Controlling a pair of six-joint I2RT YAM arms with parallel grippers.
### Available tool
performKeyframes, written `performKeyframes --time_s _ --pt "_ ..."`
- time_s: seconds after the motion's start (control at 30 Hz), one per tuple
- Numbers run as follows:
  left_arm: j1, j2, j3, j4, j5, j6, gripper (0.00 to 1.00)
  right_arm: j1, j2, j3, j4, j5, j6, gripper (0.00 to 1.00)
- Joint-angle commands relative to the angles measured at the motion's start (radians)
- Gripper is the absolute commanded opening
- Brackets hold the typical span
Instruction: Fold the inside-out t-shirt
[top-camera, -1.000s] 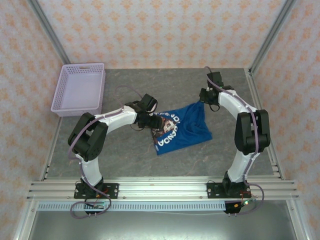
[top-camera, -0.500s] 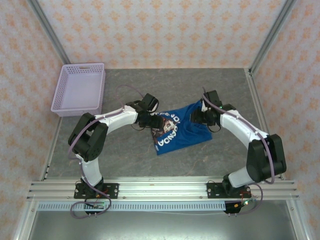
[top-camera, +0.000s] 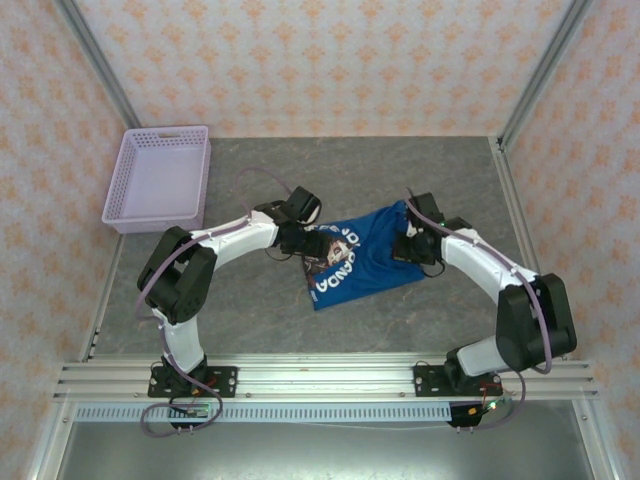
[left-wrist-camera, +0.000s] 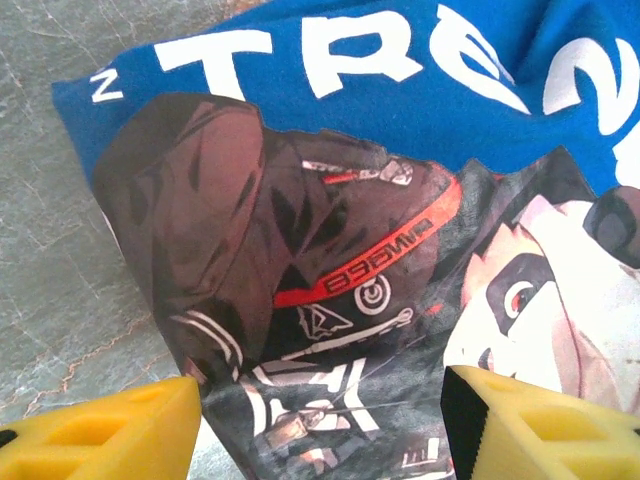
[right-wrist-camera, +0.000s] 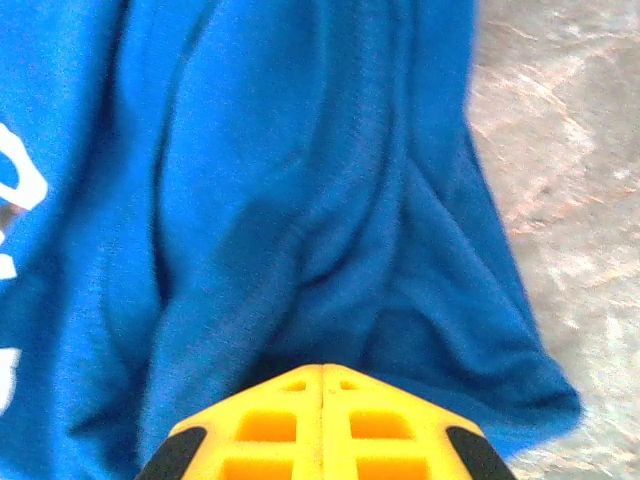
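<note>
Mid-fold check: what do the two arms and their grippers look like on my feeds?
The left arm and right arm both have white link shells, black joint housings and thin purple cables looping alongside. The left gripper and right gripper have blocky yellow fingers with moulded rectangular recesses and black edging.

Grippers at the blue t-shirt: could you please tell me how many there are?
2. The left gripper hovers open over the printed left edge of the t-shirt; the right gripper is shut at its right edge.
</note>
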Motion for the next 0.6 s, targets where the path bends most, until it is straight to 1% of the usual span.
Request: performKeyframes --time_s 0.0,0.1,0.17,0.23,0.3,0.33,0.37,0.43,0.5,0.57 --pt "-0.009 -0.032 0.027 -0.030 -0.031 0.017 0.66 -0.034 -0.052 -0.038 -0.078 0.096 0.051 0.00" --pt "-0.010 -0.032 0.030 -0.035 -0.035 0.021 0.66 -0.068 -0.091 -0.065 -0.082 0.125 0.081 0.00" --pt "-0.011 -0.030 0.030 -0.035 -0.038 0.024 0.66 -0.069 -0.130 -0.071 -0.044 0.074 0.063 0.02" --pt "-0.011 -0.032 0.032 -0.038 -0.040 0.025 0.66 -0.049 -0.182 -0.076 0.028 -0.008 0.034 0.15" --pt "-0.011 -0.033 0.032 -0.039 -0.041 0.025 0.66 -0.002 -0.221 -0.076 0.075 -0.008 0.005 0.30" --pt "-0.012 -0.035 0.032 -0.040 -0.044 0.025 0.66 0.018 -0.226 -0.071 0.090 -0.006 -0.015 0.37" --pt "-0.012 -0.035 0.031 -0.038 -0.044 0.025 0.66 0.032 -0.221 -0.064 0.097 -0.006 -0.029 0.41" --pt "-0.012 -0.033 0.032 -0.038 -0.044 0.024 0.66 0.051 -0.179 -0.041 0.095 -0.015 -0.051 0.47" --pt "-0.012 -0.031 0.032 -0.037 -0.044 0.022 0.66 0.071 -0.117 -0.011 0.076 -0.014 -0.065 0.50" --pt "-0.015 -0.029 0.033 -0.038 -0.044 0.023 0.66 0.094 -0.058 0.015 0.055 0.010 -0.078 0.50"
